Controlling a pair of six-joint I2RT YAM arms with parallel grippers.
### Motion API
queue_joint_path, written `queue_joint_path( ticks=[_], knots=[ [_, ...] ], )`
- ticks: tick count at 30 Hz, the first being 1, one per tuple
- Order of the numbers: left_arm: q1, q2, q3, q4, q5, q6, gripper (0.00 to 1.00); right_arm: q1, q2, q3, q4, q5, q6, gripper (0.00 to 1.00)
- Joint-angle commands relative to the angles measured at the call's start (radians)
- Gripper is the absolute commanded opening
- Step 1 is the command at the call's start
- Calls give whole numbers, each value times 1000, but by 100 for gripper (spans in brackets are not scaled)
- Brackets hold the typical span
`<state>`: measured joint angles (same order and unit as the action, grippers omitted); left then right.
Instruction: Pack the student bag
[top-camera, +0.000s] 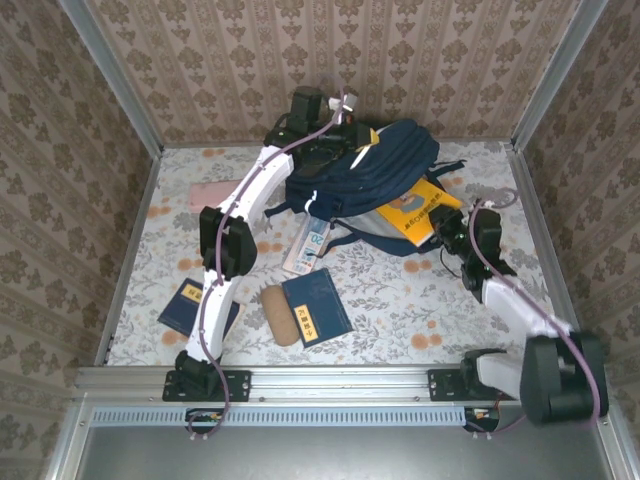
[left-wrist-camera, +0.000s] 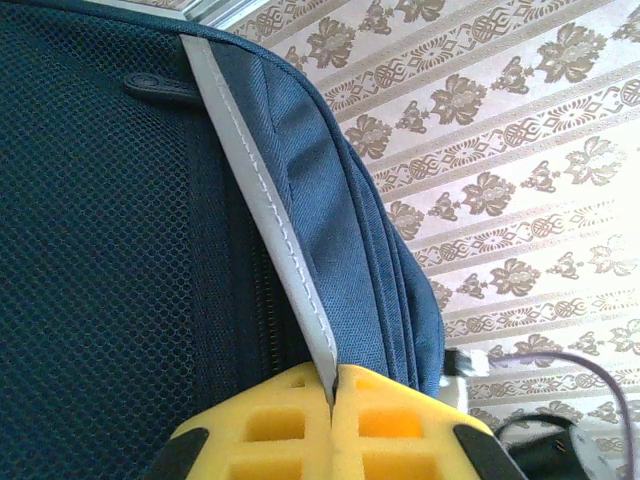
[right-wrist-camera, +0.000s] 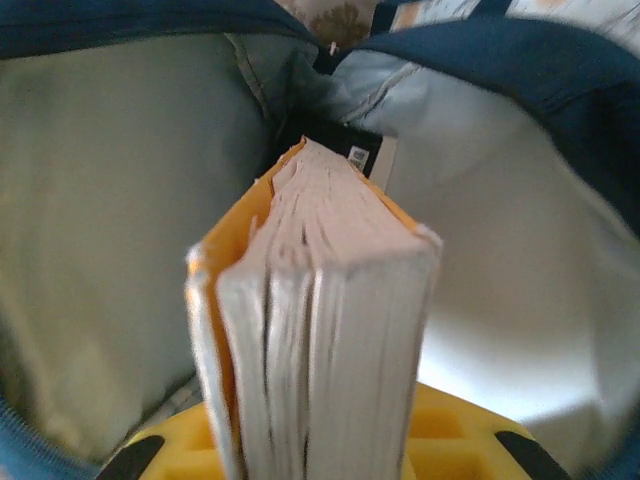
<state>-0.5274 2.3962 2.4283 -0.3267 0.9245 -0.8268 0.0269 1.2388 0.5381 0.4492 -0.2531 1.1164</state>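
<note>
The student bag (top-camera: 372, 165), navy with a pale lining, lies at the back of the table with its mouth facing the right arm. My left gripper (top-camera: 343, 135) is at the bag's far top edge. In the left wrist view it (left-wrist-camera: 332, 392) is shut on a light grey strip (left-wrist-camera: 255, 190) of the bag (left-wrist-camera: 100, 250), holding it up. My right gripper (top-camera: 452, 238) is shut on a thick yellow-covered book (top-camera: 418, 210) that is partly inside the mouth. In the right wrist view the book's page edge (right-wrist-camera: 320, 320) points into the pale lining (right-wrist-camera: 110, 200).
A dark book with a barcode (right-wrist-camera: 350, 152) lies deep inside the bag. Loose on the table are two blue books (top-camera: 316, 306) (top-camera: 188, 305), a tan oval pouch (top-camera: 281, 314), a white and blue booklet (top-camera: 308, 246) and a pink item (top-camera: 209, 193). Walls enclose the table.
</note>
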Motion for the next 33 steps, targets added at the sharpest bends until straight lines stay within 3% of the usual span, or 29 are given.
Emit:
queue_joint_path(
  ticks=[1,7,18,20,23,26,33],
  knots=[
    [14,-89,14,144,55,-26,0,11,173,96,407,-154,145,0],
    [10,-93,9,172,53,-52,0,65,415,248,493,-150,143,0],
    [-8,-107,10,166,64,-34,0,208,799,534,452,-76,158,0],
    [-14,-111,8,165,65,-29,0,231,850,589,374,-39,176,0],
    [-23,-114,11,163,68,-23,0,281,874,646,246,71,139,20],
    [-38,-118,16,152,72,-6,0,313,876,653,227,156,114,38],
    [-92,-120,58,111,67,50,0,309,816,549,359,245,110,56]
  ],
)
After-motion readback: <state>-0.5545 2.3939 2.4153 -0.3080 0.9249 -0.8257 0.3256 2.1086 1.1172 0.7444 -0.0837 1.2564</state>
